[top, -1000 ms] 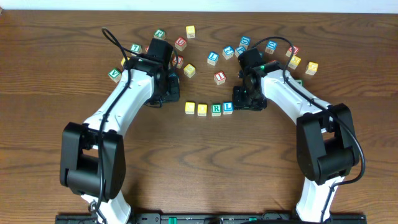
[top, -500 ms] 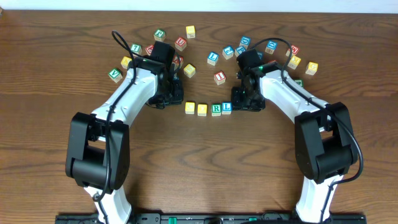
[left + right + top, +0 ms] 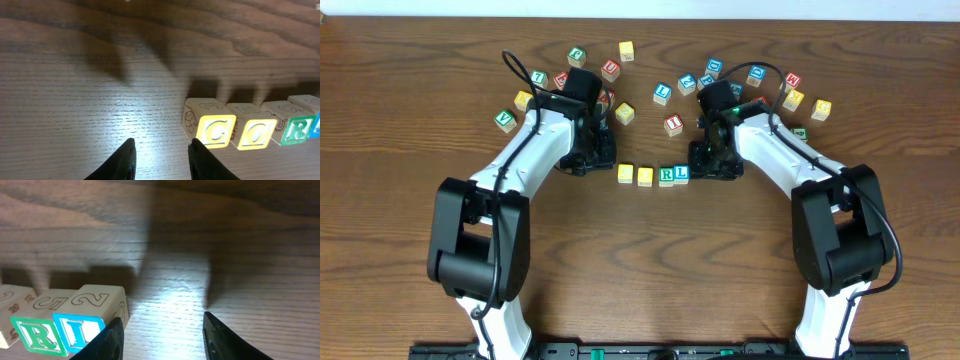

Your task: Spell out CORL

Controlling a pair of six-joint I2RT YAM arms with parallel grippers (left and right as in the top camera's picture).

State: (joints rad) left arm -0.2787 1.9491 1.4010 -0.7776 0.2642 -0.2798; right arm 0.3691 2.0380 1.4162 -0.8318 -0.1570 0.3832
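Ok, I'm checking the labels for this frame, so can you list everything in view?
C cube: one, yellow face; left end of the row at mid-table.
O cube: one, yellow face; second in the row.
R cube: one, green letter on white; third in the row.
L cube: one, blue letter on white; right end of the row.
loose cubes: well over a dozen, with red, green, blue and yellow faces; scattered beyond the row, some partly hidden by the arms.
table: one, brown wood; under everything.
left arm, right arm: two, white and black; flanking the row.
left gripper: one, black, open, empty; beside C.
right gripper: one, black, open, empty; beside L.
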